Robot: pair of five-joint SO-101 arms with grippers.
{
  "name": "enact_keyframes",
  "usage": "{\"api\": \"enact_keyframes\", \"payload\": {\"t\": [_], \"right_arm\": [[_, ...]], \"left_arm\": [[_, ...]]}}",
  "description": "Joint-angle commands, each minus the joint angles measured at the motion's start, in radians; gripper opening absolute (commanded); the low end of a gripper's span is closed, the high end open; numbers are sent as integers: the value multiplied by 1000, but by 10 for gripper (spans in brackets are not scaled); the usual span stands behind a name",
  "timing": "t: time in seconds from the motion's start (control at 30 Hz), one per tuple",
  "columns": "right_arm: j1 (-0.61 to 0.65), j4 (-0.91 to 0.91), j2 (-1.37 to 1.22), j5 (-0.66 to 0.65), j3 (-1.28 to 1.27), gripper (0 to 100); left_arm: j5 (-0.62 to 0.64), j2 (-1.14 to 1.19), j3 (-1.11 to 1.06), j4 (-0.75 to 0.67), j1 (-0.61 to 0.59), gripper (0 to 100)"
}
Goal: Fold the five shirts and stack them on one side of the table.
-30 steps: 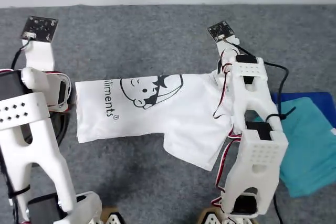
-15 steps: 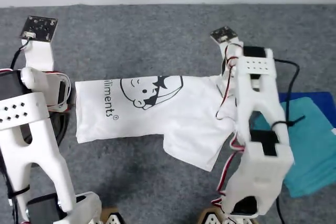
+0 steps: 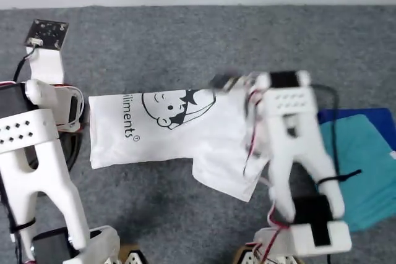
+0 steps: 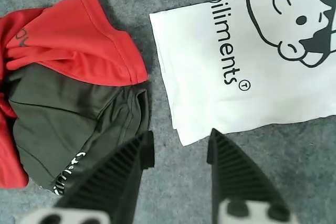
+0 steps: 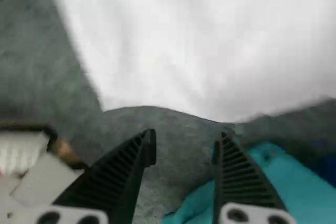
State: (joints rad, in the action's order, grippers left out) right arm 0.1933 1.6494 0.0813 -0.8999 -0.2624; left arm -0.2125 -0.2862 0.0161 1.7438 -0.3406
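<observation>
We note the right gripper (image 5: 186, 137) spread and empty. The white shirt (image 5: 210, 40) has its edge just ahead of the fingertips, and the teal shirt (image 5: 294, 171) lies beside one finger. The left gripper (image 4: 181, 140) is likewise spread, with the shirt's corner just ahead. Our judgement: pinch the sleeve edge squarely, clear of the teal shirt, then fold inward slowly.

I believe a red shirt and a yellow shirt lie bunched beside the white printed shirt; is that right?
Not quite: the left wrist view shows the red shirt bunched with a dark shirt, not yellow, beside the white printed shirt.
</observation>
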Motion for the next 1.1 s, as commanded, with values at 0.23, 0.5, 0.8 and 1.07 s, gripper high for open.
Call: {"api": "enact_keyframes", "payload": {"t": [0.23, 0.5, 0.8, 1.07], "right_arm": [[200, -249, 483, -28, -568, 223], [202, -398, 498, -26, -766, 223], [202, -556, 498, -28, -898, 223], [196, -845, 499, -29, -1065, 72]], "left_arm": [[-9, -35, -54, 9, 3, 174], [-9, -35, -54, 9, 3, 174], [-9, -35, -54, 9, 3, 174], [-9, -35, -54, 9, 3, 174]]}}
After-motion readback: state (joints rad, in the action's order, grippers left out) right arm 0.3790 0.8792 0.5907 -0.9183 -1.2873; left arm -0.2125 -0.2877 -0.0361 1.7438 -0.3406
